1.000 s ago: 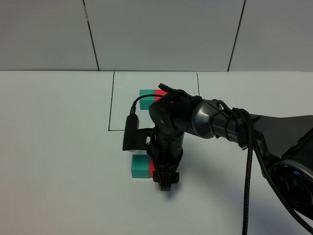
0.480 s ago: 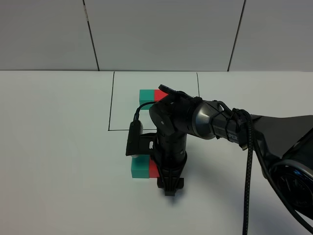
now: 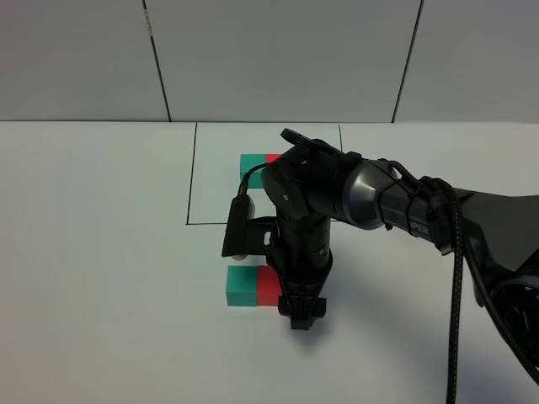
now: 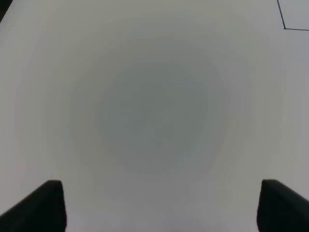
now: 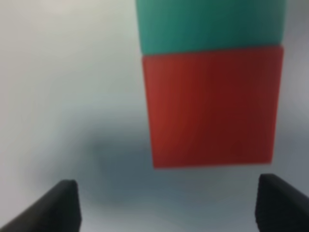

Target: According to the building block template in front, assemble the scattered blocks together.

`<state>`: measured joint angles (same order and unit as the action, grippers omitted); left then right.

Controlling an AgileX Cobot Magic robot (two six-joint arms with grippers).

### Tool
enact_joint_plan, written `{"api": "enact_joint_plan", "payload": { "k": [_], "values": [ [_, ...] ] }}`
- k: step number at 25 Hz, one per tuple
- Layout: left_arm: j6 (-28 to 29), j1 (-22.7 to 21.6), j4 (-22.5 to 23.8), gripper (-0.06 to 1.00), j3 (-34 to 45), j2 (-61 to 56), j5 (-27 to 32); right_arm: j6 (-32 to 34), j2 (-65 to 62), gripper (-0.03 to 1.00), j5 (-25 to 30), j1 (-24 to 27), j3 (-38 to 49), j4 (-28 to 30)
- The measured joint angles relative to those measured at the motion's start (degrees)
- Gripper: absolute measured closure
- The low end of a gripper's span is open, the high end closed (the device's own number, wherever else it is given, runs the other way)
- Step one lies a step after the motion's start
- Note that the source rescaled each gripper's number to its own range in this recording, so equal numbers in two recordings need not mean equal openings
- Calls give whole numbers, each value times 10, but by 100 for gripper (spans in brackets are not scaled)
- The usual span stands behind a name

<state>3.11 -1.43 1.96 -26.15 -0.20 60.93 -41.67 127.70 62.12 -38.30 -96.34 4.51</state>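
Right claw (image 3: 305,318) spread wide, gripping nothing; small matte red cube (image 3: 269,286) just beyond its tips, matte teal-green cube (image 3: 242,286) touching its far side. Left claw (image 4: 154,205) spread wide over white bench (image 4: 145,96).

Blurry red cube (image 5: 212,104), apparently flush against teal cube (image 5: 210,24)
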Motion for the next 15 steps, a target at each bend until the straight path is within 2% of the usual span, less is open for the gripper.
{"api": "enact_joint_plan", "payload": {
  "k": [11,15],
  "values": [
    [0,0,0,3,0,0,0,43,-66,-1,68,0,0,2],
    [0,0,0,3,0,0,0,87,-100,-1,73,0,0,-1]
  ]
}}
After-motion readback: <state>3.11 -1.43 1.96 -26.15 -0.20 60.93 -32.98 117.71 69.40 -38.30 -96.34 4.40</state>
